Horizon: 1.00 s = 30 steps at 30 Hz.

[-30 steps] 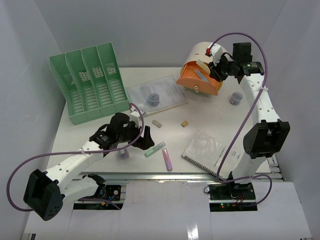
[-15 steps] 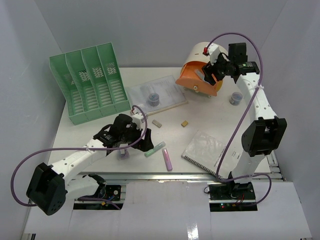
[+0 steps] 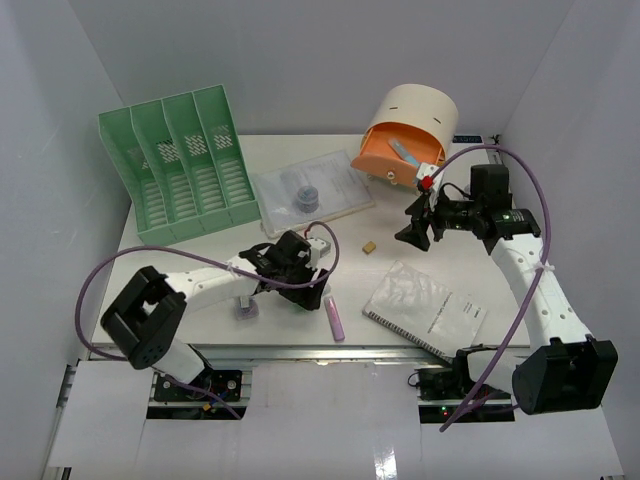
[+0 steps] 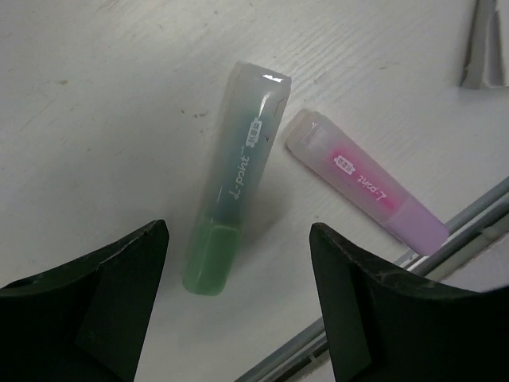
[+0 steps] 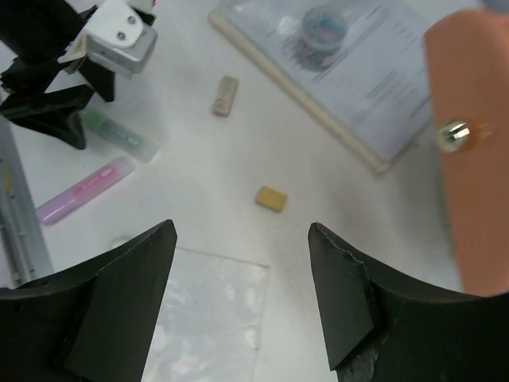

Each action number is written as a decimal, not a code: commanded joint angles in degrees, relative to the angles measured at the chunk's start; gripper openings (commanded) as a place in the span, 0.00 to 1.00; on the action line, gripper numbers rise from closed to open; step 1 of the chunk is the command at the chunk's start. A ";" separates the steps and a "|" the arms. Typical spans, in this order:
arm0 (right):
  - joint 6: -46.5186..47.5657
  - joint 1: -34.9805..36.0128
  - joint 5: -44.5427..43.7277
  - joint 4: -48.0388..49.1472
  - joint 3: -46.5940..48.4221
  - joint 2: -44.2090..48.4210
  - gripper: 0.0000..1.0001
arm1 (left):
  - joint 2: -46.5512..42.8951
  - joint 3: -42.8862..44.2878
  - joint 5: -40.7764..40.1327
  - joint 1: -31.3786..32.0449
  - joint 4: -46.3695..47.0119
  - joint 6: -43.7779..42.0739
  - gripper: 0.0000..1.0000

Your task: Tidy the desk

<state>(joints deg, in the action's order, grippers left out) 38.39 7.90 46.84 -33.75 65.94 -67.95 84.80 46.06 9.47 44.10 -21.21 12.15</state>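
Note:
The white desk [image 3: 190, 255] holds a green highlighter [image 4: 235, 215] and a pink highlighter [image 3: 334, 318] near its front rail. My left gripper [image 3: 306, 292] hovers open over the green highlighter, whose cap end lies between the fingers in the left wrist view; the pink highlighter [image 4: 366, 185] lies just right of it. My right gripper [image 3: 414, 230] is open and empty above the desk's middle right, over the gap between a tan eraser [image 3: 369, 247] and a spiral notebook [image 3: 425, 308]. The right wrist view shows that eraser [image 5: 271, 199] and the notebook [image 5: 207, 310].
A green file rack [image 3: 175, 170] stands at the back left. An orange and cream container [image 3: 405, 140] lies at the back. A clipboard [image 3: 335, 185] with a small round tub sits between them. A grey eraser [image 5: 226, 95] and a purple item [image 3: 245, 308] lie nearby.
My right arm has swung down from the orange container to the desk's middle right. My left gripper has moved right, over the green highlighter.

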 commanded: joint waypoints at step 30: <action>-7.15 -14.23 7.53 13.59 -19.71 14.38 0.73 | 9.35 43.84 -15.25 7.39 1.63 -0.35 0.00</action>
<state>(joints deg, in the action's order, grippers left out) 34.94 -4.31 56.33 -25.45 47.80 -56.11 95.85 76.46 -8.75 52.66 -27.78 13.11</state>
